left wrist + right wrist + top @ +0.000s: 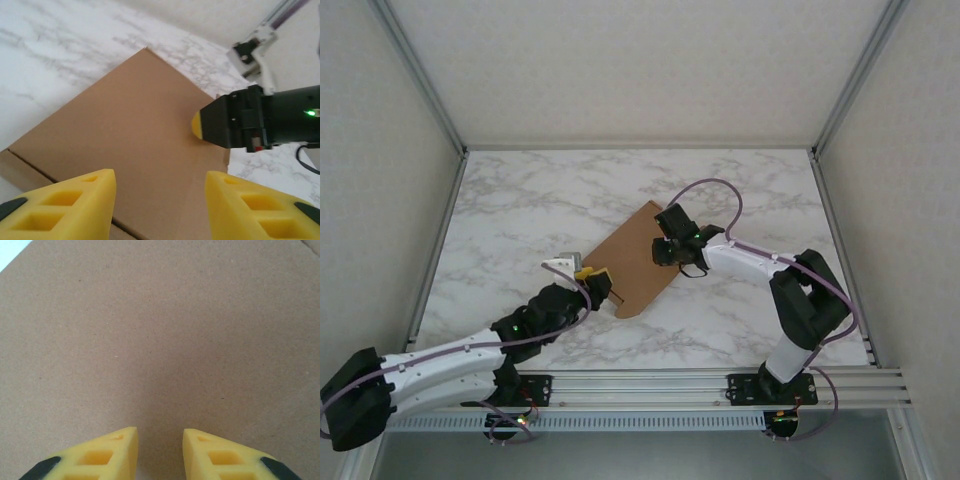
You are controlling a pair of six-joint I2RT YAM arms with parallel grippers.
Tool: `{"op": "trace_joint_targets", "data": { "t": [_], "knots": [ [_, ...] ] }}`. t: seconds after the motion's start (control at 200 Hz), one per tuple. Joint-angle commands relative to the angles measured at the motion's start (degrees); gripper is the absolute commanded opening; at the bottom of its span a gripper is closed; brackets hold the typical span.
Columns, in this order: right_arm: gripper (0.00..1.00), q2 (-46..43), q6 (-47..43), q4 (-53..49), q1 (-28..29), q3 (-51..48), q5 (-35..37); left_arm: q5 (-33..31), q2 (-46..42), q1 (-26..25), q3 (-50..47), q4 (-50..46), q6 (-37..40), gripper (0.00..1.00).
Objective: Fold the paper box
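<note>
Top view: the flat brown corrugated cardboard box (638,262) lies diagonally at the middle of the white marbled desk (520,210). My left gripper (595,277) is at its 7 o'clock edge and my right gripper (665,252) is over its 2 o'clock side. I judge the right is hovering over the panel.

Left wrist: jaws apart, holding nothing. A crease and flap at 8 o'clock are sharp here but too coarse overhead.

Right wrist: jaws nearly together, holding nothing, tips close over bare board. I cannot confirm contact.
</note>
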Motion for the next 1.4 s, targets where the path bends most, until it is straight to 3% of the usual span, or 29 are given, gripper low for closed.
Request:
{"op": "trace_joint_targets", "data": {
  "t": [0.0,0.175,0.521,0.691,0.891,1.142,1.307,1.397],
  "knots": [
    [0.30,2.7,1.2,0.2,-0.2,-1.9,-2.5,6.8,4.3,2.6,2.7,-3.3,-6.9,0.49],
    [0.29,4.3,2.5,1.1,-0.3,-2.3,-4.8,13.6,13.7,5.5,3.5,-0.8,-12.9,0.51],
    [0.29,4.3,3.4,1.0,-0.3,-3.6,-5.5,21.4,23.9,9.3,7.1,-4.2,-12.7,0.46],
    [0.29,3.4,3.6,-1.1,-0.2,-3.7,-5.8,19.5,24.0,10.1,7.6,-9.2,-12.6,0.43],
    [0.29,2.6,5.1,-1.5,1.9,-4.2,-10.8,18.7,20.4,14.8,9.1,-12.5,-10.6,0.47],
    [0.29,-0.1,8.2,-1.2,8.5,-4.1,-14.8,20.4,28.3,17.4,17.7,-13.9,-6.3,0.49],
    [0.30,-2.1,9.5,0.3,9.0,-4.0,-19.4,17.8,29.1,19.2,22.0,-17.1,-3.6,0.50],
    [0.36,-4.0,7.1,-2.1,8.9,-1.9,-18.6,18.3,27.8,21.4,23.4,-18.8,-2.9,0.51]
  ]
}}
